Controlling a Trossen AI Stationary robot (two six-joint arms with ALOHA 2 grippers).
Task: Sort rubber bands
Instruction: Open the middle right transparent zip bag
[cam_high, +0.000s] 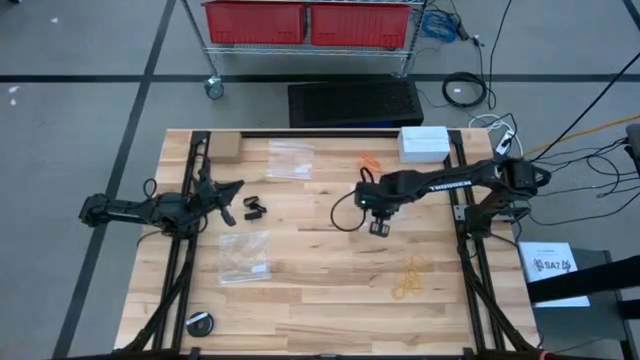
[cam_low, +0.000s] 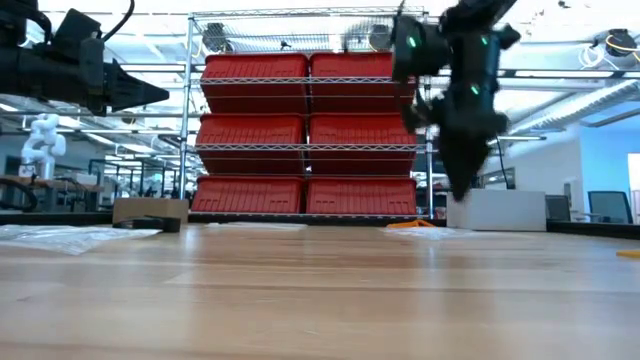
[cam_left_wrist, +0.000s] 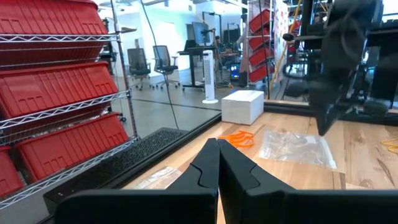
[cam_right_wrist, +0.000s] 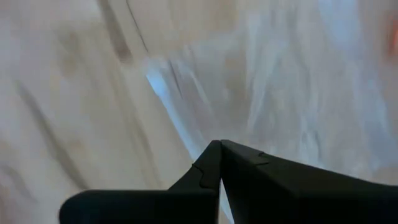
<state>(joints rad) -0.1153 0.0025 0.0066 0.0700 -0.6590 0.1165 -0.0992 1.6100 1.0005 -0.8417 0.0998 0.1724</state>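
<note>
Wooden table (cam_high: 320, 290) lies between both grippers (fingers together, empty): left gripper (cam_high: 238, 186), right gripper (cam_high: 379, 228).

Right gripper (cam_low: 462, 190) hangs above the wooden table (cam_low: 320, 290), fingers together, pointing down. Left gripper (cam_low: 150, 97) high at left, closed. Behind: red bins (cam_low: 305, 140) on wire shelving, white box (cam_low: 497, 210), cardboard box (cam_low: 150, 211).
</note>
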